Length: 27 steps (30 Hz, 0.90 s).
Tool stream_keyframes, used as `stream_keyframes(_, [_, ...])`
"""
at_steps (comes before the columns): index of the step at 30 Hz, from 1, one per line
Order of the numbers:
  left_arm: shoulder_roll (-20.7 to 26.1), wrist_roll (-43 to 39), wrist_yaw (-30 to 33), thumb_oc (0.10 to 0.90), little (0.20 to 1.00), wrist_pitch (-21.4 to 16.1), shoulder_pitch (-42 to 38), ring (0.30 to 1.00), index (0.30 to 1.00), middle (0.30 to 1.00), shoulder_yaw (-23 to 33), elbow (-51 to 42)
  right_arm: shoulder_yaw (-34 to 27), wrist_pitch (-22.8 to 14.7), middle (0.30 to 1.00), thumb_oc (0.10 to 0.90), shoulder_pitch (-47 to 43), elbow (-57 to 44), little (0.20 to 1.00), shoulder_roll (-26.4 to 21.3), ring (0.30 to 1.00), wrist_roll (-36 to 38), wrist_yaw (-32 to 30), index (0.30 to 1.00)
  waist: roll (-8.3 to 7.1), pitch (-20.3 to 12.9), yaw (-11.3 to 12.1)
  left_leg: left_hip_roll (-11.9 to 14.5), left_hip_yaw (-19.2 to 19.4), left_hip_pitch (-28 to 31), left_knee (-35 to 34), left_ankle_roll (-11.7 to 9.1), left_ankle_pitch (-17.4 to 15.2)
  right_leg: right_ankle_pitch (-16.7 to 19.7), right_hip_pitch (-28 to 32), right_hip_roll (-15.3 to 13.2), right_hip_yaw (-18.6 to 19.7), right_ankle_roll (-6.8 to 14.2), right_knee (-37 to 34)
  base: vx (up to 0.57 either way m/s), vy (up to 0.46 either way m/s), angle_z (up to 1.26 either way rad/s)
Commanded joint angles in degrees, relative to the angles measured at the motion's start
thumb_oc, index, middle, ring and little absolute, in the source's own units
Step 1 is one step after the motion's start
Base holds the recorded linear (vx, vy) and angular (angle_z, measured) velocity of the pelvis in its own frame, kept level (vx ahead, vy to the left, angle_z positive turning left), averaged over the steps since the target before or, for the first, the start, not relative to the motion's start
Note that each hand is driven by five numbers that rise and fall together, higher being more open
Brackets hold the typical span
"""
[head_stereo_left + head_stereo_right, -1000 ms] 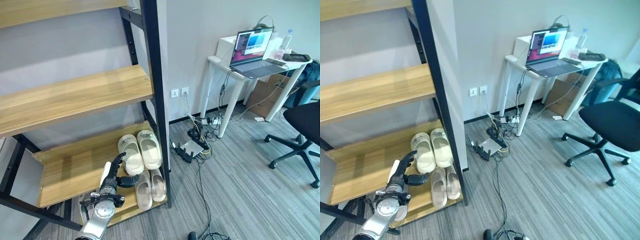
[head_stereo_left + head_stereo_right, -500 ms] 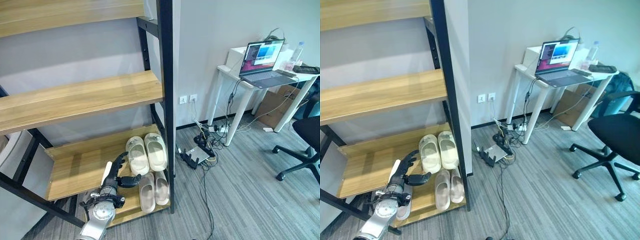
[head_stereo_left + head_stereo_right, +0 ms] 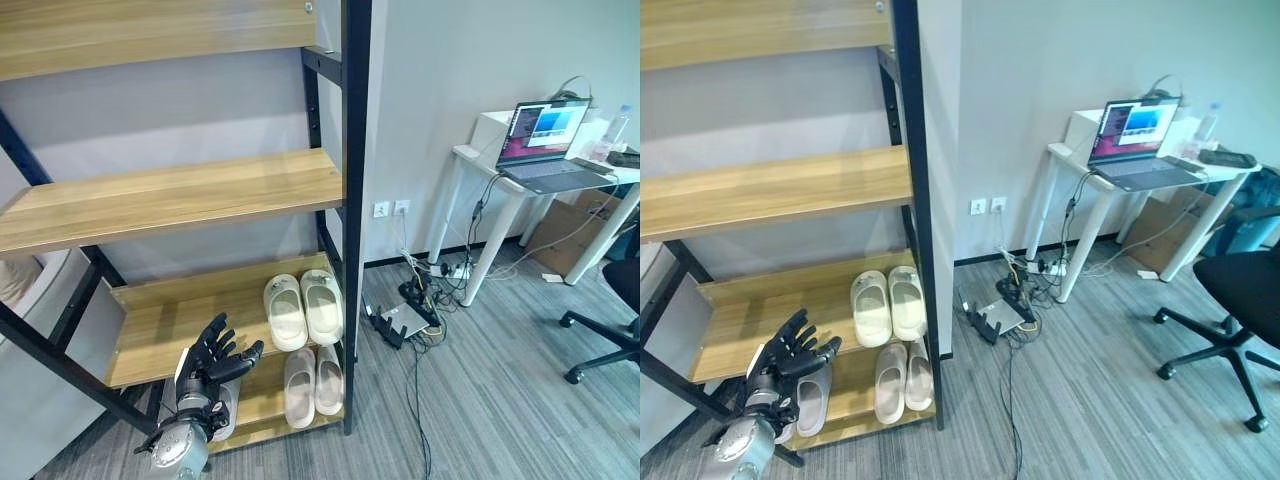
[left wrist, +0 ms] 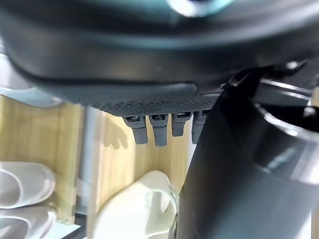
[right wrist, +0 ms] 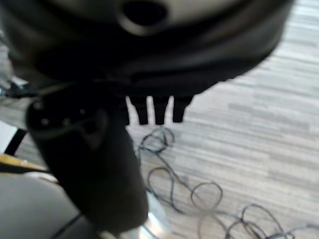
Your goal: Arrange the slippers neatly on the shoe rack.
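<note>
The left hand [image 3: 212, 358] hovers with fingers spread wide, holding nothing, above a pair of slippers on the lowest board of the shoe rack [image 3: 352, 200]; another pair of slippers [image 3: 313, 378] lies side by side on that board's right end; another pair [image 3: 303, 309] sits on the shelf above; the right hand [image 5: 99, 149] hangs over the floor [image 5: 249, 149], fingers straight.

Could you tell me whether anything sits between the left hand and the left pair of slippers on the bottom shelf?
Nothing visible does. The left hand hovers open directly over the left pair of slippers on the bottom shelf, with only air between them. The right slipper pair lies off to the side.
</note>
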Motion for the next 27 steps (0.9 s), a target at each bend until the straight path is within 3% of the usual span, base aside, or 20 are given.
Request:
stream_keyframes(1, [3.68,-0.11,-1.98,0.800,0.900,-5.98,-4.77,0.900,0.900,0.900,4.51,-6.35,1.51,-0.19,0.900,0.800,-3.83,2.31,0.900,-0.74,0.900,-2.69,0.22,0.900,1.44,2.17,0.26,-3.43,1.14,0.60,0.52,0.99,-2.68,-13.35,5.59,0.04,-1.27,0.38,6.87,-0.07,-0.079,0.25])
stream_keyframes(5, [5.55,1.17,-1.95,0.800,0.900,-4.85,-3.26,0.900,0.900,0.900,5.60,-5.44,1.98,0.12,0.900,0.800,-5.06,2.33,0.900,-1.89,0.900,-4.28,0.10,0.900,2.25,3.45,0.71,-1.80,-0.47,0.16,2.39,0.09,-1.22,-15.77,6.38,1.34,-1.80,-0.77,9.37,-0.14,-0.116,0.26])
stream_keyframes(7, [7.27,3.57,-2.33,0.800,0.900,-4.60,-4.09,0.900,0.900,0.900,4.38,-3.51,0.68,-0.53,0.900,0.800,-6.13,1.58,0.900,-3.18,0.900,-2.52,-0.66,0.900,1.88,5.17,1.06,-1.22,-0.74,-4.74,6.63,-1.43,1.31,-15.80,6.93,1.46,-2.29,-1.24,8.37,-0.29,-0.072,0.27])
stream_keyframes(9, [8.59,6.39,-2.67,0.800,0.900,-4.37,-6.56,0.900,0.900,0.900,2.41,-0.59,-0.67,-0.91,0.900,0.800,-6.92,1.54,0.900,-5.48,0.900,-1.60,-1.51,0.900,0.62,7.22,0.45,-0.12,2.28,-10.88,11.82,-2.19,4.39,-14.56,6.38,0.74,-4.06,-1.54,7.26,-0.38,-0.028,0.42])
stream_keyframes(12, [8.84,8.85,-3.06,0.800,0.900,-4.19,-7.59,0.900,0.900,0.900,1.32,2.15,-1.12,-1.00,0.900,0.800,-7.15,1.63,0.900,-5.87,0.900,-0.48,-1.44,0.900,-0.42,7.37,0.11,1.13,5.49,-12.21,14.45,-1.64,2.08,-13.17,5.40,-0.19,-4.37,-1.38,6.57,-0.21,0.015,0.49])
stream_keyframes(13, [9.13,13.64,-2.47,0.800,0.900,-3.84,-8.36,0.900,0.900,0.900,0.24,5.33,-2.25,-1.18,0.900,0.800,-7.30,1.87,0.900,-6.42,0.900,1.09,-1.14,0.900,-1.98,7.44,-0.58,0.97,5.52,-10.66,18.87,-1.21,-3.11,-11.62,4.84,-1.55,-4.21,-0.90,5.82,-0.18,0.059,0.26])
stream_keyframes(16, [8.06,18.70,-2.36,0.800,0.900,-2.43,-8.74,0.900,0.900,0.900,-1.52,11.17,-4.90,-0.91,0.900,0.800,-6.91,3.69,0.900,-7.74,0.900,2.89,-0.39,0.900,-2.78,6.99,-2.00,1.22,2.40,-7.06,24.51,-1.53,-6.88,-10.41,3.35,-2.51,-3.85,-0.73,5.61,-0.19,0.108,-0.07])
stream_keyframes(20, [4.83,24.02,-1.79,0.800,0.900,-0.87,-9.79,0.900,0.900,0.900,-4.09,21.41,-8.35,-0.97,0.900,0.800,-5.63,5.65,0.900,-7.62,0.900,6.45,0.45,0.900,-2.01,5.34,-5.03,1.04,-1.81,-0.22,18.31,-2.07,-9.42,-9.08,0.07,-2.42,-2.83,0.20,6.54,-0.10,0.180,0.03])
stream_keyframes(22, [2.71,28.37,-1.08,0.800,0.900,0.14,-10.45,0.900,0.900,0.900,-5.35,27.61,-9.75,-0.88,0.900,0.800,-4.82,6.84,0.900,-7.23,0.900,7.04,0.75,0.900,-2.06,4.58,-5.92,-0.20,-1.23,1.65,14.19,-1.33,-12.91,-8.17,-1.04,-3.12,-2.01,1.03,6.92,-0.07,0.219,0.35])
stream_keyframes(27, [-2.95,33.16,0.29,0.800,0.900,2.28,-14.44,0.900,0.900,0.900,-7.32,48.75,-10.54,-0.45,0.900,0.800,-5.57,5.76,0.900,-5.71,0.900,8.77,0.58,0.900,-3.47,6.67,-6.99,-5.00,-0.11,1.29,10.95,2.04,-14.62,-2.54,-6.53,-7.08,2.00,4.30,7.69,-0.19,0.273,-0.13])
